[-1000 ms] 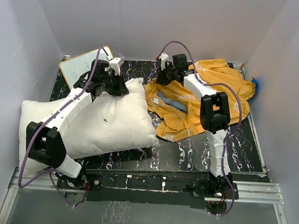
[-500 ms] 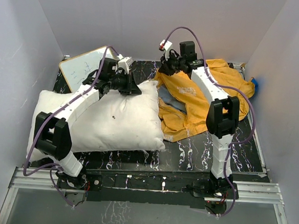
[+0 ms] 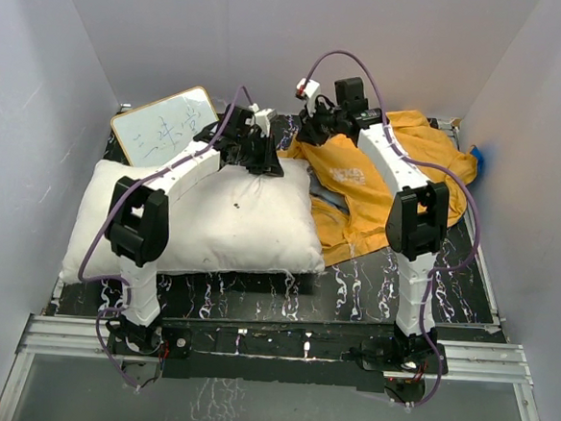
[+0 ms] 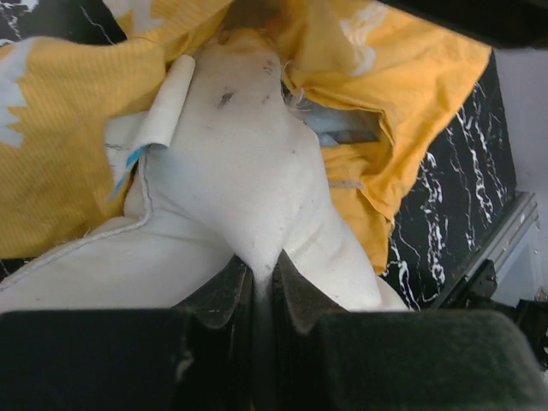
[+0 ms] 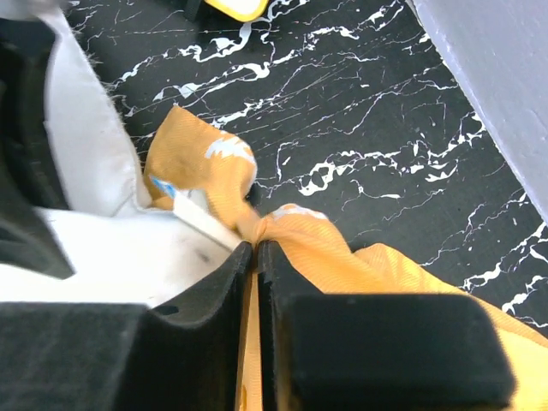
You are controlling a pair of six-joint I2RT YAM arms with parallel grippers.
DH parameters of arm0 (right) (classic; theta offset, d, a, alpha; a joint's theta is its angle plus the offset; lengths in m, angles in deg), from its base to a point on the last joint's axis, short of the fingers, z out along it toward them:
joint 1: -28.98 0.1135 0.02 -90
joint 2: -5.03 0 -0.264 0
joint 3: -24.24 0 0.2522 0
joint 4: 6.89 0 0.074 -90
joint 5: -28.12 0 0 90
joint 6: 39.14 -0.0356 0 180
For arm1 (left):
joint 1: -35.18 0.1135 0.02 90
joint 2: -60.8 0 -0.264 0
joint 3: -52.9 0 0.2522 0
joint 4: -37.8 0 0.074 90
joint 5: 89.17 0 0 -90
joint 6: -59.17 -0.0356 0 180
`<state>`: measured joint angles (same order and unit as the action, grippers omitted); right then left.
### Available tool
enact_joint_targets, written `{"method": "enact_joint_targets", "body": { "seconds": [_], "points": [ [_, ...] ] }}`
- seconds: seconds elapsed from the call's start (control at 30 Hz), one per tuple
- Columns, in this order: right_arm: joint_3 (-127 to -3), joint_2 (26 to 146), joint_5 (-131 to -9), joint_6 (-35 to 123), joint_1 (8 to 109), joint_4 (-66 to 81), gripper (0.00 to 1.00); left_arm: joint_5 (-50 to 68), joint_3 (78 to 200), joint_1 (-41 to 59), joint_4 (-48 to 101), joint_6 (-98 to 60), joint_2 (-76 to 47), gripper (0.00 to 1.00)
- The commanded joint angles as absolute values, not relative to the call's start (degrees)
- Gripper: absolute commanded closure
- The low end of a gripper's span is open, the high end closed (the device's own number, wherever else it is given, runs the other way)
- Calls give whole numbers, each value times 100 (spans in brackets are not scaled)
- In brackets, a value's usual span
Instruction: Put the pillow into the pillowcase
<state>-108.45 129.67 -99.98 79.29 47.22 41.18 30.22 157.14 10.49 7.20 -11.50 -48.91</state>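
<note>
I have the pillow (image 3: 212,227) lying flat across the left half of the table (image 3: 371,286), its long side running from the left edge toward the middle. Its far right corner is pushed up against the pillowcase (image 3: 384,174). The pillowcase sprawls orange side up over the far right part of the table, crumpled, and its left side touches the pillow's right end.

My left gripper (image 3: 265,157) sits at that far right corner of the pillow. On the left wrist camera its fingers (image 4: 224,295) are pinched together on a ridge of white pillow fabric. Orange cloth is folded around the pillow's corner on both sides, and a small rolled white tag (image 4: 167,101) sticks out at the seam.

My right gripper (image 3: 310,131) is at the pillowcase's far left edge, easing open slightly around a gathered fold of orange cloth right beside the pillow corner.

A whiteboard (image 3: 161,125) with writing sits in the far left corner of the table, just behind the pillow.
</note>
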Motion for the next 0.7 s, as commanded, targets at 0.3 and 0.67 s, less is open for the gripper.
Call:
{"method": "enact_joint_targets", "body": {
  "seconds": [0.3,0.67],
  "points": [
    [-10152,12169,-10110,7586,4312,4261,40,2750,15801,1083,503,-1086,-5104,100],
    [-8591,11902,-9638,7706,4234,4039,40,2805,15640,1083,532,-1051,-5038,100]
  ]
}}
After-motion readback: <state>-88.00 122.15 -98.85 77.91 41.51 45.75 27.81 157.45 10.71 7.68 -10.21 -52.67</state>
